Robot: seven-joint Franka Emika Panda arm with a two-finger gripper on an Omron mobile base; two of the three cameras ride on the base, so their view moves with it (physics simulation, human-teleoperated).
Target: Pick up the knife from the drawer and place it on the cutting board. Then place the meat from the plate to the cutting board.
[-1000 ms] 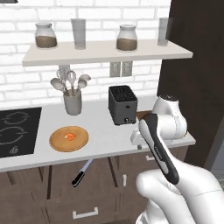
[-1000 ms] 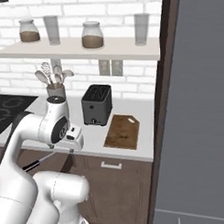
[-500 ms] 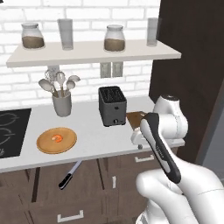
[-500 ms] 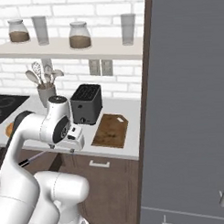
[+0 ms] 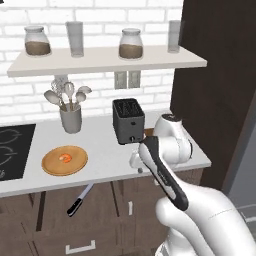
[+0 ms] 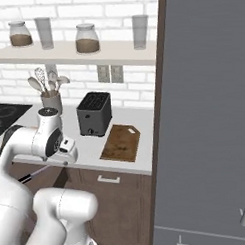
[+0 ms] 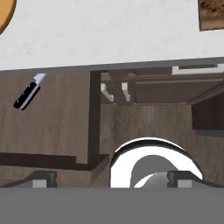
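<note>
In the hand view my gripper [image 7: 112,178] is open with nothing between its fingertips [image 7: 43,178], and it looks down past the counter's front edge. The knife [image 7: 28,92], black handle and pale blade, lies in the open drawer [image 7: 48,127] up and to the left of it. The left base view shows the knife [image 5: 80,199] below the tan plate [image 5: 65,160], which carries the orange meat [image 5: 64,158]. The dark brown cutting board [image 6: 121,143] lies right of the toaster, and its corner [image 7: 211,13] shows at the hand view's top right. My arm hides most of the board in the left base view.
A black toaster [image 5: 128,121] stands mid-counter, with a utensil holder [image 5: 70,114] to its left and a hob [image 5: 12,150] beyond. A shelf [image 5: 100,60] with jars hangs above. A tall grey fridge [image 6: 209,116] closes off the right side.
The base drove right during the first half second, so the whole scene slid left, then it stood still. The arm and the open gripper have moved left and a little lower in the left base view.
</note>
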